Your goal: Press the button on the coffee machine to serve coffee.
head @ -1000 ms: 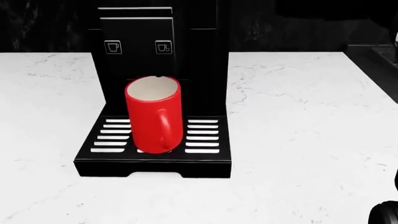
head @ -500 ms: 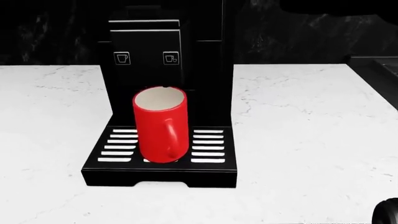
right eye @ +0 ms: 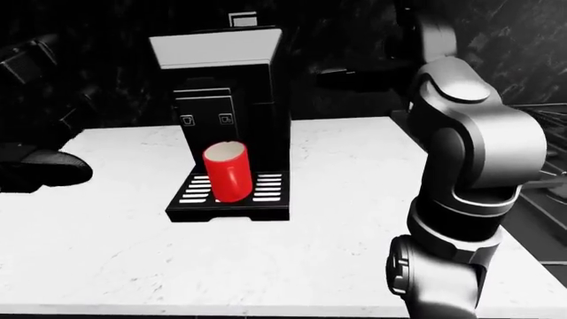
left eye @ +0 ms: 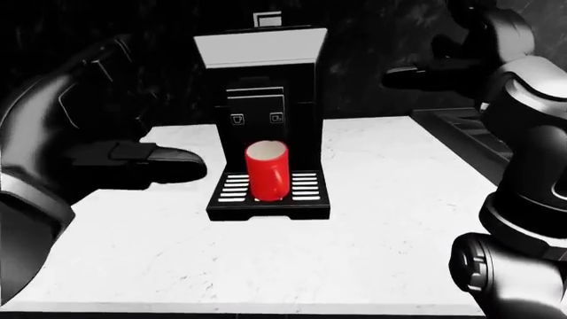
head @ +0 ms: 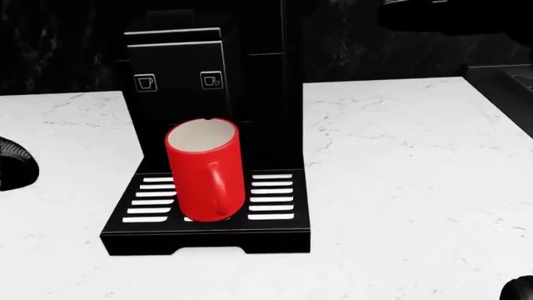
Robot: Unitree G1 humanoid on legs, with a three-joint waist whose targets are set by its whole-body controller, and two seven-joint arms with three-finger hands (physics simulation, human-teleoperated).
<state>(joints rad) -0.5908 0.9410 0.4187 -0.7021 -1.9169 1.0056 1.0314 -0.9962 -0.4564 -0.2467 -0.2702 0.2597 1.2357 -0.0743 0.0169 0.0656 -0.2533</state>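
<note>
Head view is showing a red mug [head: 205,169] sitting on the coffee machine [head: 250,94] drip tray [head: 208,234]. Right hand [left eye: 425,74] is hovering at two o'clock, left hand [left eye: 151,163] at nine; I cannot tell either grip.

White marble counter [head: 417,162], seemingly dark wall [head: 50,37]

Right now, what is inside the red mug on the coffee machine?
The red mug on the drip tray shows only a pale, bare inner wall. Its bottom is hidden by the rim, so whether any coffee lies there cannot be seen.

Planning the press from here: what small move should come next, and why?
Probably swing the left hand rightward toward the buttons on the coffee machine. The red mug already stands on the drip tray, and neither hand touches the machine.
</note>
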